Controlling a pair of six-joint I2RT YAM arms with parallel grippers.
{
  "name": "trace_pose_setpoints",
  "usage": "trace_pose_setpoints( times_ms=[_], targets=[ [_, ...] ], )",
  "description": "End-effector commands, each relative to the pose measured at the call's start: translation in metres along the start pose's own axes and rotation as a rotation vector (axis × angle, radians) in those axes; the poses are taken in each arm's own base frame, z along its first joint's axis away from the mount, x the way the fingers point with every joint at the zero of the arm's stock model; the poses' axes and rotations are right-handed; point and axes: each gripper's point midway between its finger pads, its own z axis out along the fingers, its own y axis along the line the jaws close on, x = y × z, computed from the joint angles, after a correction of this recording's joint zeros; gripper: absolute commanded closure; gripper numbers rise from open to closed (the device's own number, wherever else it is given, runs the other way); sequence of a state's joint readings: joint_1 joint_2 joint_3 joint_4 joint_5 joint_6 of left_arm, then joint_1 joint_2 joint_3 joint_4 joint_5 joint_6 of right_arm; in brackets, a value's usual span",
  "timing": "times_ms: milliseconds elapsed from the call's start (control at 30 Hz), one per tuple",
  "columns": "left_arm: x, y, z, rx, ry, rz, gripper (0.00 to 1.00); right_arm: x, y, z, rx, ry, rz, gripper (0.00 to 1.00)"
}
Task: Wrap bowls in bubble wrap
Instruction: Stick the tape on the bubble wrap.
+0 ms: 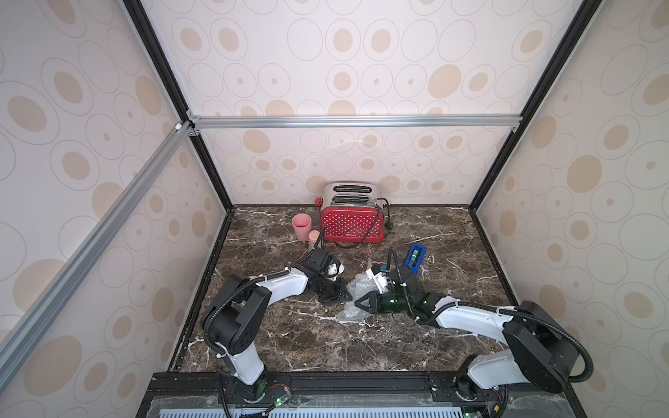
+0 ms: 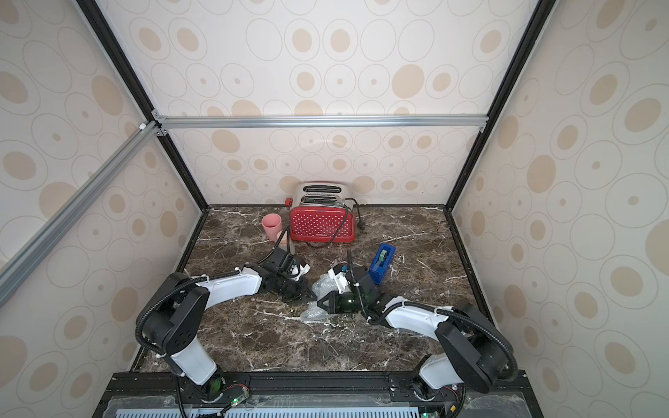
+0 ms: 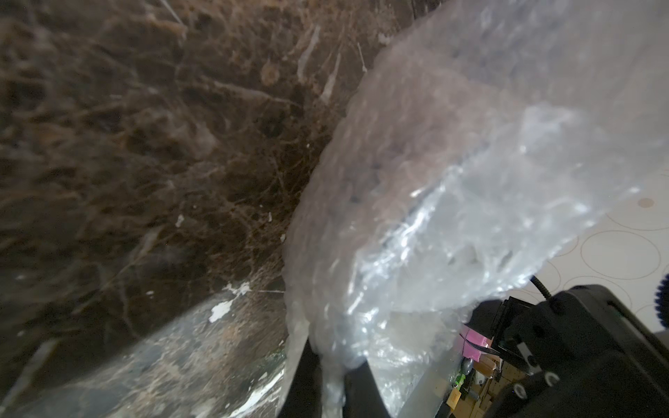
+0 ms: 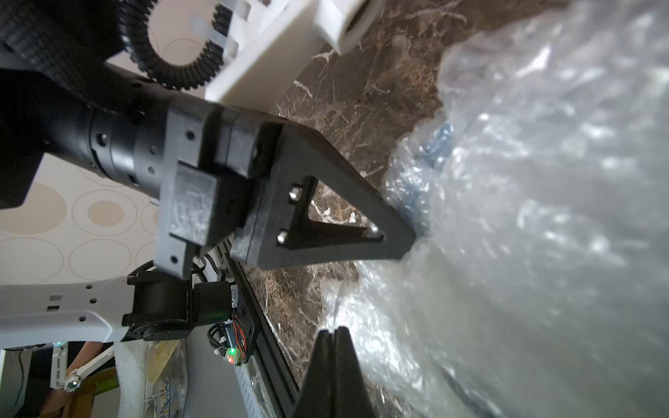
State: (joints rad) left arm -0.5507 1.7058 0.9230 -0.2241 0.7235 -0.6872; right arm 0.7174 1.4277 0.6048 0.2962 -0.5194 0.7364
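Note:
A crumpled bundle of clear bubble wrap (image 1: 360, 286) (image 2: 324, 284) lies mid-table between my two grippers. The bowl is almost wholly hidden inside it; only faint blue marks (image 4: 438, 143) show through the wrap in the right wrist view. My left gripper (image 1: 346, 295) (image 3: 331, 383) is shut on a fold of the bubble wrap (image 3: 452, 173), pinching it at the bundle's left side. Its black fingers (image 4: 394, 242) also show in the right wrist view, pressed into the wrap. My right gripper (image 1: 357, 302) (image 4: 331, 331) is shut with nothing between its jaws, its tip at the wrap's near edge.
A red dotted toaster (image 1: 353, 220) stands at the back wall with its cord trailing forward. A pink cup (image 1: 301, 226) and a small corked bottle (image 1: 314, 239) stand to its left. A blue tape dispenser (image 1: 415, 258) sits just behind my right wrist.

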Motion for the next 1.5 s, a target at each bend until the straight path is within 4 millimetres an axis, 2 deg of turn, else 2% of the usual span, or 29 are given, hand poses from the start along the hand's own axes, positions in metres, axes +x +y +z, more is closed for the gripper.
trace_pose_setpoints(
  times_ms=[0, 500, 900, 1467],
  targets=[
    [0.002, -0.004, -0.001, -0.005, 0.018, 0.019, 0.88, -0.017, 0.001, 0.003, -0.009, -0.040, -0.035, 1.00],
    [0.001, -0.004, -0.001, -0.007, 0.017, 0.023, 0.89, -0.019, -0.039, 0.008, 0.082, -0.029, -0.075, 1.00],
    [0.000, -0.006, -0.002, -0.002, 0.015, 0.027, 0.88, -0.010, -0.056, 0.010, 0.140, -0.003, -0.136, 1.00],
    [-0.001, -0.010, -0.005, 0.004, 0.010, 0.029, 0.88, -0.009, -0.062, 0.013, 0.166, 0.021, -0.164, 0.96]
  ],
)
